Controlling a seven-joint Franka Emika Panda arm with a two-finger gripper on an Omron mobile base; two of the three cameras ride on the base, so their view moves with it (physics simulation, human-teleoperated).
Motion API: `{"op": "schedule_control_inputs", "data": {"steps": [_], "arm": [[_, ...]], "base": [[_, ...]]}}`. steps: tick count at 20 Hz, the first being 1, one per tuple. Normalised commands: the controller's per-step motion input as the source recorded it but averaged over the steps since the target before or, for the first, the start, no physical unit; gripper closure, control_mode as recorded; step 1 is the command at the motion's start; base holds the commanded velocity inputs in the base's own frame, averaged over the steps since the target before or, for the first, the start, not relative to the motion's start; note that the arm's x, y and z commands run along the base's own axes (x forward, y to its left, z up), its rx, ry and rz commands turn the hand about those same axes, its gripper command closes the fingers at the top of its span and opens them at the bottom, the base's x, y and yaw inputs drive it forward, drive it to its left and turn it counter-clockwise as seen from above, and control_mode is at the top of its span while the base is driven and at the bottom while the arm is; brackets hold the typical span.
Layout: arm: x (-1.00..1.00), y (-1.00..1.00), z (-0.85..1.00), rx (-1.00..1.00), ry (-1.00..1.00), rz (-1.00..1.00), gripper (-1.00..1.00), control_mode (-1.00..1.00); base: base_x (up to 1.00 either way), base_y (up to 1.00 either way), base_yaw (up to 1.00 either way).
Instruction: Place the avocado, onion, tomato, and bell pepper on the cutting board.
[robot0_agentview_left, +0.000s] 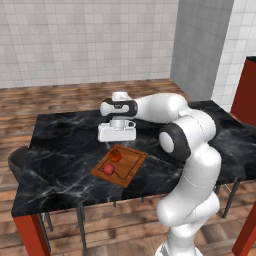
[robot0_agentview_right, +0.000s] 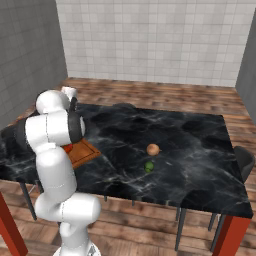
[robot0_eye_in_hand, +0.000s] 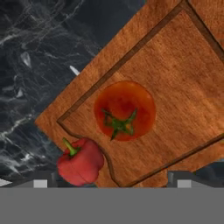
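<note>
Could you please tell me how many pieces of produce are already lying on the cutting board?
2: the tomato near the middle of the cutting board, and the bell pepper at its edge. The onion and avocado sit on the table.

Black marble-top table (robot0_agentview_left: 65, 150) with white veining, red corner legs (robot0_agentview_left: 31, 232) and thin dark metal legs. Wood plank floor (robot0_agentview_left: 75, 97). Back wall (robot0_agentview_left: 75, 40) in pale square tile, grey tiled wall (robot0_agentview_right: 25, 55) at the side. Dark chair (robot0_agentview_right: 244, 161) at the table's end.
</note>
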Motion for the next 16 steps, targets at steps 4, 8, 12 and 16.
{"op": "schedule_control_inputs", "data": {"steps": [4, 8, 12, 16], "arm": [[-0.33, -0.21, 0.52, 0.0, -0.12, 0.0, -1.0, -1.0], [-0.5, -0.33, 0.48, 0.0, -0.17, 0.0, -1.0, -1.0], [-0.57, -0.38, 0.46, 0.0, -0.18, 0.0, -1.0, -1.0], [-0.62, -0.39, 0.45, 0.0, -0.18, 0.0, -1.0, -1.0]], "base": [[0.0, 0.0, 0.0], [0.0, 0.0, 0.0], [0.0, 0.0, 0.0], [0.0, 0.0, 0.0]]}}
